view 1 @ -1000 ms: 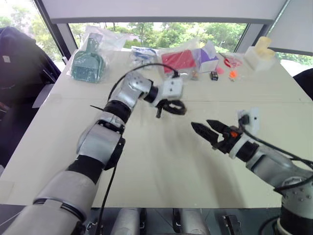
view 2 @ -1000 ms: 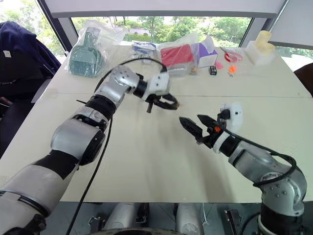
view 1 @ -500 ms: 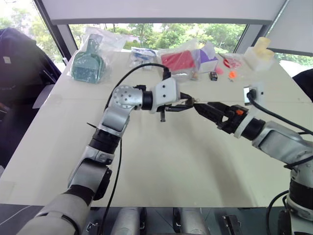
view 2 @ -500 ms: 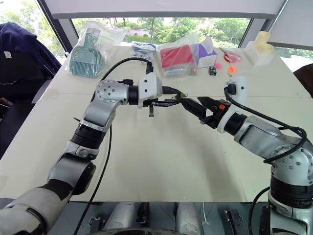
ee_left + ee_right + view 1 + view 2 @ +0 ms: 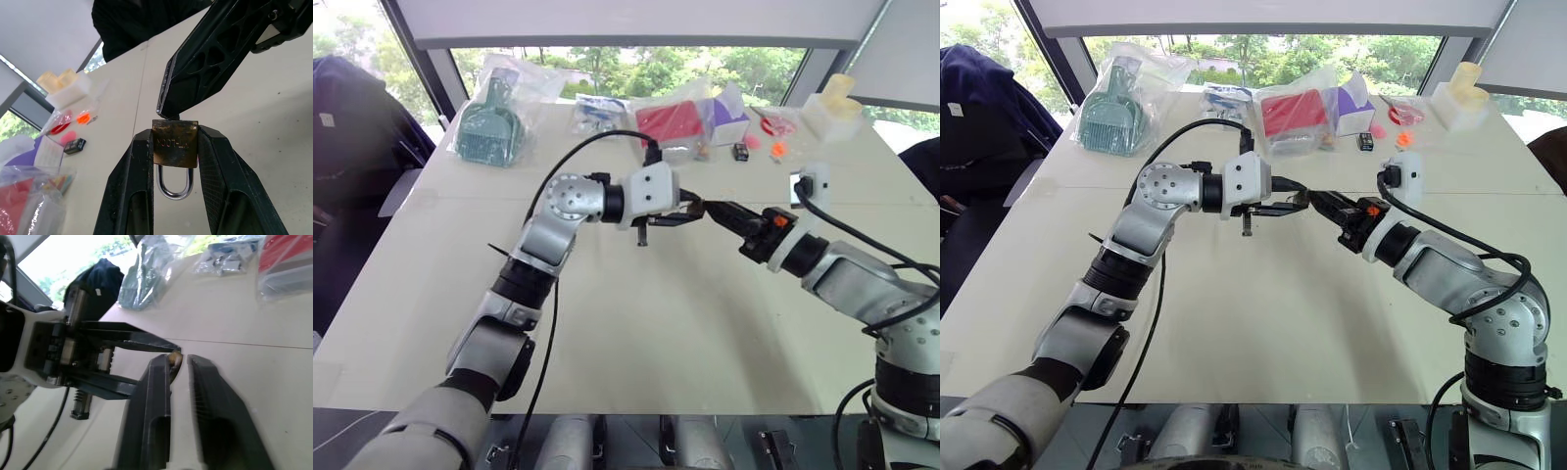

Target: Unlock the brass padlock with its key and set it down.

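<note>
The left gripper (image 5: 175, 147) holds the brass padlock (image 5: 175, 143) above the table (image 5: 636, 333), its two fingers clamped flat on the sides of the lock body, with the silver shackle (image 5: 173, 182) hanging back between them toward the wrist and still seated in the body. The bottom face of the lock points outward, toward the other arm. From the right, the right gripper (image 5: 177, 363) meets that face tip to tip; its fingers stand narrow, with only a slim gap, and something small and brassy shows right at their ends. Whether that gap pinches the key cannot be told, since no silvery blade or looped head is clear in any view.

The main risk, as I judge it, is misalignment: both arms hang in mid-air, so a slightly tilted approach would jam the tip beside the keyway and push the lock sideways out of the left grip. A thin key could also swivel between the narrow fingers. If the turn comes before full insertion, the lock body may twist and drop to the table still locked
</note>
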